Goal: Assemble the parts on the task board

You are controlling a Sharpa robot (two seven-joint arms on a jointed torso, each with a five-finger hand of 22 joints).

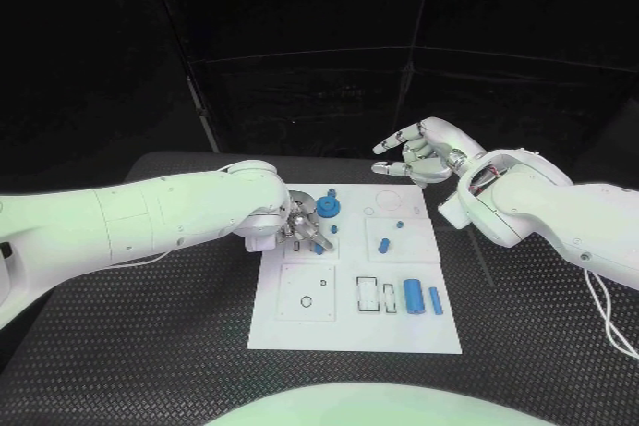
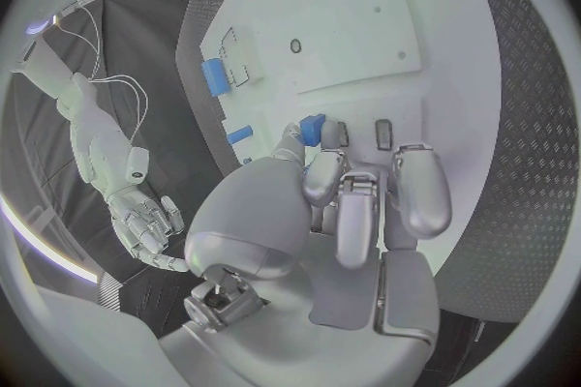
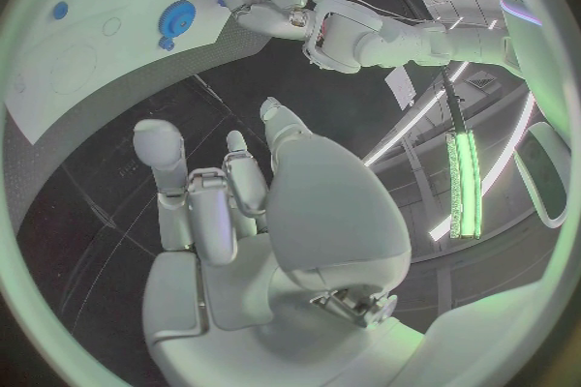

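My left hand (image 1: 301, 226) works a small blue part (image 2: 311, 128) at the task board's (image 1: 307, 329) centre-left, its grasp unclear to me, while my right hand (image 1: 421, 155) hovers empty, fingers partly curled, upper right; loose cylinders (image 1: 415, 298) await fitting, I judge

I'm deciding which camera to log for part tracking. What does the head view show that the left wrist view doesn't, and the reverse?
Head view alone: the blue gear. Left wrist view alone: a close-up of the left robot hand's fingertips at a small blue part. Both: the white board, the raised, empty right robot hand.
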